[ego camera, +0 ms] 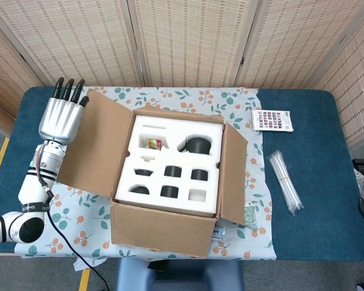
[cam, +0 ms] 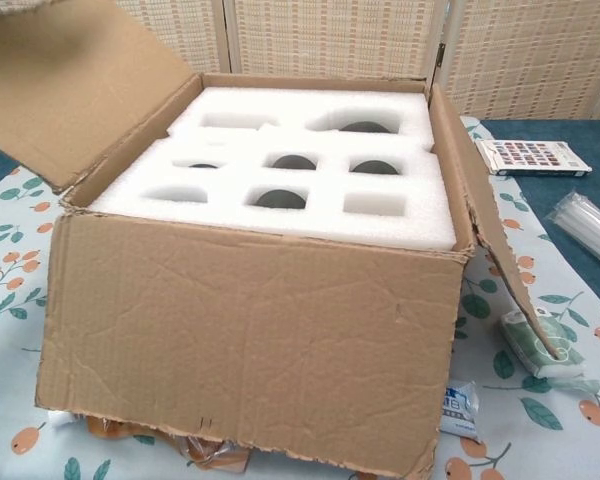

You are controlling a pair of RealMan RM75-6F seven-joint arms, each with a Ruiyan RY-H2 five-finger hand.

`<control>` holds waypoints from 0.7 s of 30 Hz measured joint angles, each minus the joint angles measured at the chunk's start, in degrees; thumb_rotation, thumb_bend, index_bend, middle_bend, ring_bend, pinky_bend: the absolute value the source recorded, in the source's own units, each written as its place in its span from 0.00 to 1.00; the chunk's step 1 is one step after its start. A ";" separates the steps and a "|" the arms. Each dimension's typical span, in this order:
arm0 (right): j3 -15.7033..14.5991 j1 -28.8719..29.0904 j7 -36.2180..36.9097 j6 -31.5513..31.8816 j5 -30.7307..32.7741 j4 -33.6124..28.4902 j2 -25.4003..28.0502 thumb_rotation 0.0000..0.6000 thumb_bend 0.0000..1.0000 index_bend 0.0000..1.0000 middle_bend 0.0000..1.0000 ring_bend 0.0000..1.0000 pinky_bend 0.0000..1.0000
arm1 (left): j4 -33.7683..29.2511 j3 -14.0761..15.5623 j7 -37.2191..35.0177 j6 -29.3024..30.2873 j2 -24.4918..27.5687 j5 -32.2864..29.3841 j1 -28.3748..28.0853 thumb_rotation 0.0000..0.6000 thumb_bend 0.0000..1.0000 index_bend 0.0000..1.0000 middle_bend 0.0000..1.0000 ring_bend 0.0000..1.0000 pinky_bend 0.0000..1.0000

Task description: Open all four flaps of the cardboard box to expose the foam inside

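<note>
Woven screens close off the back of the room, and a blue table (ego camera: 315,182) with a flowered cloth (ego camera: 79,206) carries the cardboard box (ego camera: 164,227) at its middle. Nearest the robot, the front flap hangs down over the box's front wall, with packets poking out from under its lower edge in the chest view. The right flap (ego camera: 233,176) leans outward and down. Inside sits the white foam (ego camera: 170,160), fully exposed, its cut-outs holding dark round items and one small colourful packet (ego camera: 153,143); one square pocket looks empty. The left flap (ego camera: 94,145) is folded out but raised off the cloth, not flat. Beyond it, the left hand (ego camera: 62,115) is held out at the flap's far corner, fingers straight and together, grasping nothing; whether it touches the cardboard I cannot tell. The right hand is out of sight. The back flap seems folded away behind. My worry: unsupported, the left flap may spring back over the foam.
</note>
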 measured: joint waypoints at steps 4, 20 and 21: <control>0.04 -0.04 -0.01 0.02 0.15 0.04 0.00 0.64 0.49 0.26 0.00 0.00 0.00 | 0.76 -0.02 -0.12 0.14 0.84 -3.67 0.86 1.00 1.00 0.29 0.06 0.00 0.00; 1.23 0.98 -10.99 -1.96 3.84 -1.84 -1.96 0.65 0.49 0.24 0.00 0.00 0.00 | -6.56 6.40 -20.79 12.62 5.54 16.07 19.58 1.00 0.50 0.02 0.03 0.00 0.00; 1.40 1.19 -12.52 -2.25 4.31 -2.10 -2.38 0.66 0.49 0.23 0.00 0.00 0.00 | -6.59 7.54 -23.12 14.73 5.44 18.85 22.03 1.00 0.46 0.01 0.03 0.00 0.00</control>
